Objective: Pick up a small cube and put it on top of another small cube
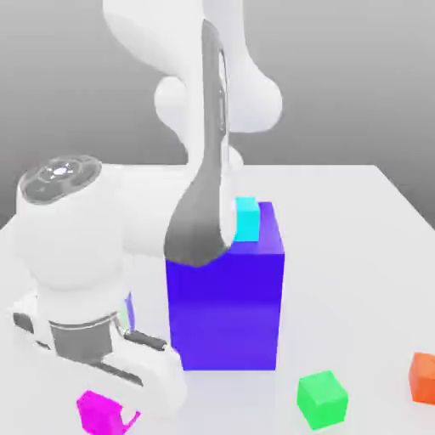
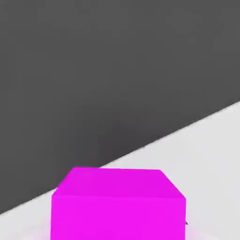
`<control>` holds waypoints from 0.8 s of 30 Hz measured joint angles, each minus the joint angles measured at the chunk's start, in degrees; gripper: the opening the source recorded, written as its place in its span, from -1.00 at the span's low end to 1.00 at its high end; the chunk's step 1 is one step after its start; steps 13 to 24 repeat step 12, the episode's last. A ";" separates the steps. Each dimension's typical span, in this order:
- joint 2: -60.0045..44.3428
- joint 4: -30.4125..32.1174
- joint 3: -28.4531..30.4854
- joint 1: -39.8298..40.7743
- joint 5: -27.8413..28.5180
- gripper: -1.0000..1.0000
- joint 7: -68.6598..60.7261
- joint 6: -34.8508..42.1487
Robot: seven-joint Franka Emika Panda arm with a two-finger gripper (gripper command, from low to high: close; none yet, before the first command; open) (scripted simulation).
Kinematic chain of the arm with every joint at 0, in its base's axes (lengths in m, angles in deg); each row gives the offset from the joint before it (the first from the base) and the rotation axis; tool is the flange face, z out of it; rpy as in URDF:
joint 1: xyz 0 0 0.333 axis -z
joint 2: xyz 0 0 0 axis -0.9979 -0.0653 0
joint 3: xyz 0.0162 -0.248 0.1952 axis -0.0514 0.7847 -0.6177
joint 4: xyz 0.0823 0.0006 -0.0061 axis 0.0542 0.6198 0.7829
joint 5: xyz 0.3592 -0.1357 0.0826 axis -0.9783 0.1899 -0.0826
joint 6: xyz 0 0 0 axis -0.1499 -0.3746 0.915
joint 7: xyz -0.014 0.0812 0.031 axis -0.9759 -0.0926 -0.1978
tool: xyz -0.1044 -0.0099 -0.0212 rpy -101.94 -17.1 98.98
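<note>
The small cube (image 1: 95,414) is bright magenta-pink and is held above the white table at the front of the exterior view's left. My gripper (image 1: 112,406) reaches down right over it from the white hand, shut on it. In the hand view the same small cube (image 2: 117,206) sits very close, with the table's edge and a dark backdrop behind it. A small cyan cube (image 1: 246,219) lies on top of the big blue-violet block (image 1: 225,297).
A green cube (image 1: 322,398) stands on the table (image 1: 357,255) at the front, towards the exterior view's right. An orange cube (image 1: 422,376) is at the right edge. The big block and the arm's links stand just behind my hand.
</note>
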State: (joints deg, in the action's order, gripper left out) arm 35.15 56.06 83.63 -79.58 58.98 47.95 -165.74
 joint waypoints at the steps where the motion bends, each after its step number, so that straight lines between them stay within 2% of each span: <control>1: 1.38 1.60 -1.28 -1.37 0.70 -1.00 -0.67 -0.24; 5: 5.58 7.59 -6.87 -7.13 4.00 -1.00 -3.08 -1.99; 8: 1.58 9.38 -8.86 -12.26 8.81 -1.00 -2.20 -7.53; 9: 0.22 9.48 -8.72 -13.05 9.68 1.00 -1.83 -8.95; 24: 0.22 9.48 -8.73 -13.05 9.68 1.00 -1.83 -8.95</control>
